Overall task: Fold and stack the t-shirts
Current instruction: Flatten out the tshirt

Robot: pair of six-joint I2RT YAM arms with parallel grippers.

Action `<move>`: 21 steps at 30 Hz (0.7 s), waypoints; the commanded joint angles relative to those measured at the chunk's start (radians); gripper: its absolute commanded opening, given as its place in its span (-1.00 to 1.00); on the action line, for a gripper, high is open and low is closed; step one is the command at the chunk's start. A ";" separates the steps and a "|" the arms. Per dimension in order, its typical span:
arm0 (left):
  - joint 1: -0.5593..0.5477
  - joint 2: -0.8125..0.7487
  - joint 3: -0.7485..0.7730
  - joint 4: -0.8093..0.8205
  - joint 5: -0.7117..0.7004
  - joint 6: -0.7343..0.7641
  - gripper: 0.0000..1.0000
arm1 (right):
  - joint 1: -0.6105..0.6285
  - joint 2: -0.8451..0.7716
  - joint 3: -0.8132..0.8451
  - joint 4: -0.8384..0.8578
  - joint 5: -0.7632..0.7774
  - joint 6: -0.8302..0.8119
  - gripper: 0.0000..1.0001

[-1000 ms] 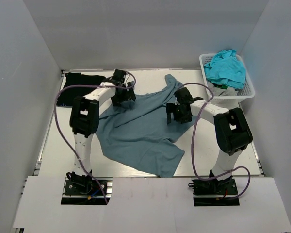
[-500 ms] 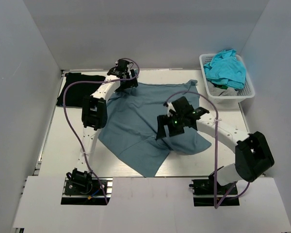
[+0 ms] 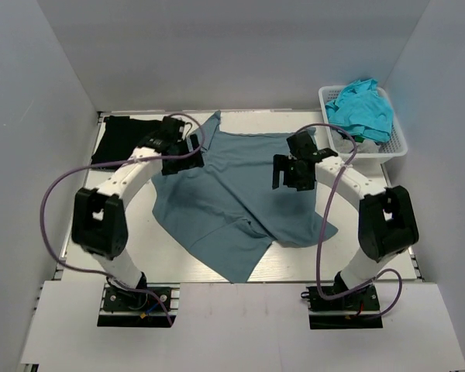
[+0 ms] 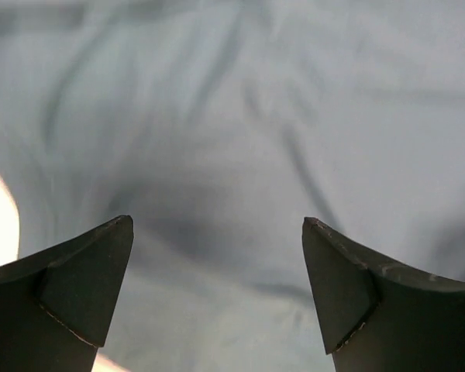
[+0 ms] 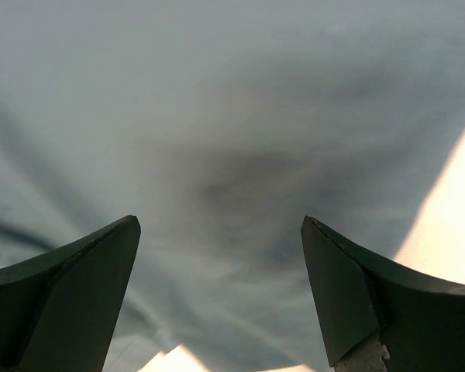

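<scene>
Above spread slate-blue t-shirt (image 3: pixel 232 198): left gripper (image 4: pixel 217 229) wide, empty; right gripper (image 5: pixel 220 225) wide, empty.

Between the left gripper (image 3: pixel 180 149) and the right gripper (image 3: pixel 293 172), only the flat slate-blue t-shirt (image 3: pixel 232 194) covers the desk (image 3: pixel 170 261), so the way across is free. Just left of the left gripper lies the black t-shirt (image 3: pixel 118 141). Right of and beyond the right gripper stands the white basket (image 3: pixel 372 158), heaped with turquoise t-shirts (image 3: pixel 360 108).
</scene>
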 commanded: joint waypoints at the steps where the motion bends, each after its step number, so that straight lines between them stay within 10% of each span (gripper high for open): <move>1: 0.001 -0.084 -0.208 0.069 0.061 -0.079 1.00 | -0.031 0.038 0.041 0.033 0.064 -0.003 0.81; 12: 0.010 0.176 -0.118 -0.026 -0.066 -0.058 1.00 | -0.143 0.252 0.113 0.051 0.088 0.043 0.81; 21: 0.030 0.593 0.457 -0.217 -0.377 0.083 1.00 | -0.191 0.434 0.329 -0.058 0.273 0.034 0.81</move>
